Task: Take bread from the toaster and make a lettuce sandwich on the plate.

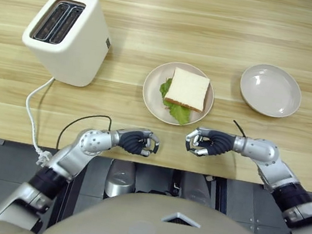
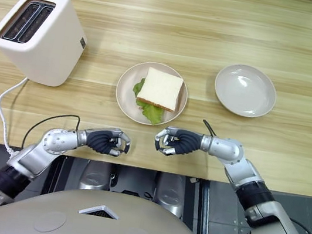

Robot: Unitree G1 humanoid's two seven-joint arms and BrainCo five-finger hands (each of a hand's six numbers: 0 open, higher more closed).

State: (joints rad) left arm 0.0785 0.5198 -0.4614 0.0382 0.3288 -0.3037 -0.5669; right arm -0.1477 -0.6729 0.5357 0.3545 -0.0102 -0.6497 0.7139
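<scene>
The sandwich sits on the plate right in the middle of the frame. A square white bread slice lies on top, and lettuce pokes out past its left and lower edges. The lettuce stays inside the plate rim as far as the views show.

The toaster stands in the upper left of the frame, well apart from the plate, with its two slots facing up and dark inside. Its white cord trails down the left side and off the front edge of the desk. An empty bowl sits to the right of the plate, separated from it by a strip of bare wood.

Both arms come up from the bottom of the frame. The left robot hand is at lower centre-left with its fingers curled in, clenched on nothing. The right robot hand is at lower centre-right, also curled with nothing in it. The two face each other with a small gap between them, just below the plate's near rim and close to the desk's front edge. Neither touches the plate.

A thin black cable loops over the wood by the left forearm. The whole top band of the desk is open wood, and so is the stretch between the toaster and the plate.
</scene>
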